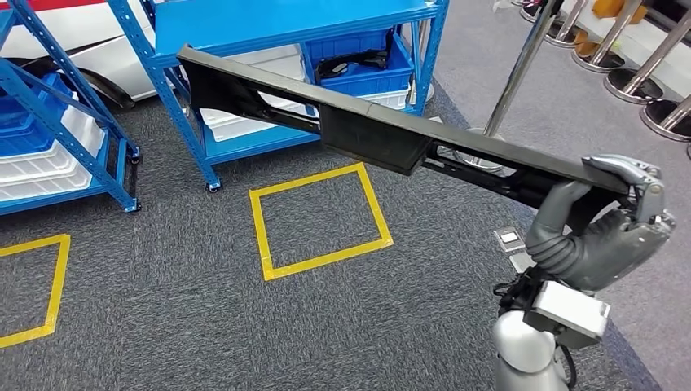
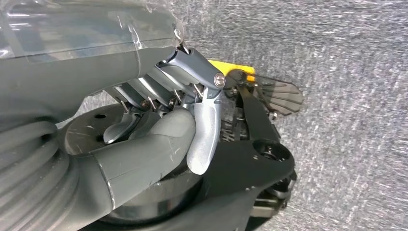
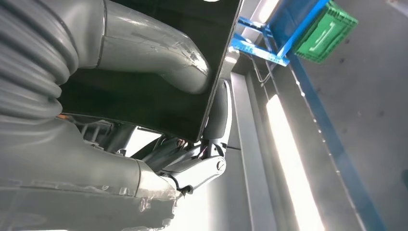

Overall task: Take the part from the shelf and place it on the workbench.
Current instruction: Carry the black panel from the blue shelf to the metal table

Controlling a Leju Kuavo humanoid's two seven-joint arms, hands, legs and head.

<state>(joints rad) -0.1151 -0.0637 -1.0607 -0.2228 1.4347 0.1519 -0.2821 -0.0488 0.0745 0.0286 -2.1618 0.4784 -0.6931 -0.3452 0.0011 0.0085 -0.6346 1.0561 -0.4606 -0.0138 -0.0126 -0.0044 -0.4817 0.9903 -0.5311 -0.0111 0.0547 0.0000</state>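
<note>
Right hand (image 1: 607, 232) gripping one end of the long black plastic part (image 1: 383, 130), fingers (image 1: 631, 171) wrapped over it; left hand (image 2: 159, 130) curling fingers around nothing.

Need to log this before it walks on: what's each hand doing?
Left hand: closed, fingers curled in, holding nothing.
Right hand: holding the long black part by one end.

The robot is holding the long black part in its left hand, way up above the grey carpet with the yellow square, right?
Not quite. The right hand grips the long black part at one end, as the head view shows. It does hang above the grey carpet with the yellow square.
</note>
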